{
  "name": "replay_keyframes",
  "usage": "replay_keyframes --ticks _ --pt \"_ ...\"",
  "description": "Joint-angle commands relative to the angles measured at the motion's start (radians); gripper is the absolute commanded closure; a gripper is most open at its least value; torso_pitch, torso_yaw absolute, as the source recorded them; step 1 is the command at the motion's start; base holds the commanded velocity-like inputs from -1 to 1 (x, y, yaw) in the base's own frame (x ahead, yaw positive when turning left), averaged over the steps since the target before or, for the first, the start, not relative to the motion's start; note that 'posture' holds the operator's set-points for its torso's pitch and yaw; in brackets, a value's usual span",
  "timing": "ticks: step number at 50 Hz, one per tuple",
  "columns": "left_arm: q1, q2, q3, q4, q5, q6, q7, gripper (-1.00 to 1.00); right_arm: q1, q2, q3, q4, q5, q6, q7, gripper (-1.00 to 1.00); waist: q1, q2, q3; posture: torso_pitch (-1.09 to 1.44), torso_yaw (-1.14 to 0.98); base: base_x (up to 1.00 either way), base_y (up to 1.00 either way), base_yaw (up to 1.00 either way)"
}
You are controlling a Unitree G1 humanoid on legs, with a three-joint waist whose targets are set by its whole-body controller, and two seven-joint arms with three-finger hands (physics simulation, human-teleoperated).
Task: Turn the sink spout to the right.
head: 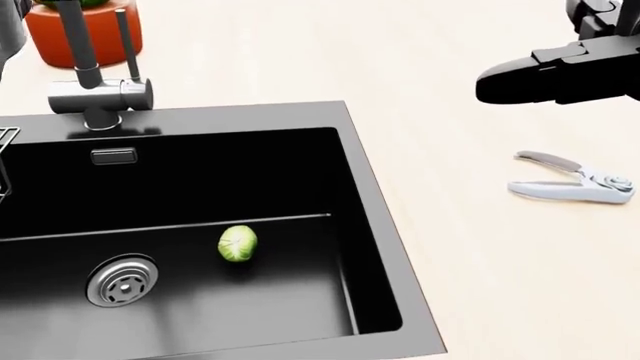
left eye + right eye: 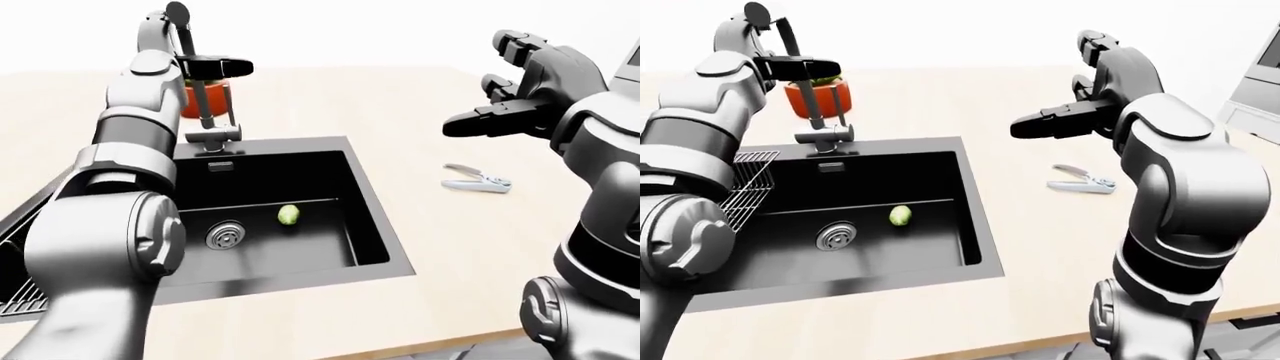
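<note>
- At the far left edge of the sink (image 1: 345, 225), the left hand (image 2: 790, 69) is reaching up beside the spout (image 2: 803, 94); whether its fingers are closing cannot be told.
- Over the counter (image 1: 300, 52) to the right, the right hand (image 2: 520, 97) is hovering with fingers extended together, holding nothing.
- Rising from its base (image 1: 98, 96), the spout is likely rigid, smooth and pivoting stiffly; gripping the upright tube should serve best.
- Beyond lie a sprout (image 1: 237, 244), a can opener (image 1: 570, 184) and a plant pot (image 1: 85, 30).
</note>
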Motion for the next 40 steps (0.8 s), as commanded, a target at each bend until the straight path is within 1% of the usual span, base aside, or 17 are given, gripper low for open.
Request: replay_keyframes --ticks 1,8,18,40 --pt "-0.045 0.002 -0.003 -0.045 0.003 -0.031 0.001 -1.00 -0.030 -0.012 -0.010 -0.019 -0.002 -0.030 -0.005 -1.00 -0.001 0.001 -0.020 -0.27 0.00 0.00 0.00 0.00" --pt "-0.058 -0.021 -0.012 -0.055 0.005 -0.023 0.002 -1.00 -0.031 -0.018 -0.013 -0.019 0.002 -0.029 -0.005 -1.00 -0.001 -0.001 -0.019 -0.27 0.00 0.00 0.00 0.00" --pt "-0.050 -0.074 -0.025 -0.068 0.003 -0.024 0.009 -1.00 -0.030 -0.022 -0.014 -0.022 0.007 -0.027 -0.008 -1.00 0.001 -0.005 -0.019 -0.27 0.00 0.00 0.00 0.00" --pt "-0.056 -0.137 -0.045 -0.098 0.006 -0.010 0.017 -1.00 -0.019 -0.025 -0.022 -0.038 0.016 -0.021 -0.011 -1.00 0.002 -0.011 -0.018 -0.27 0.00 0.00 0.00 0.00"
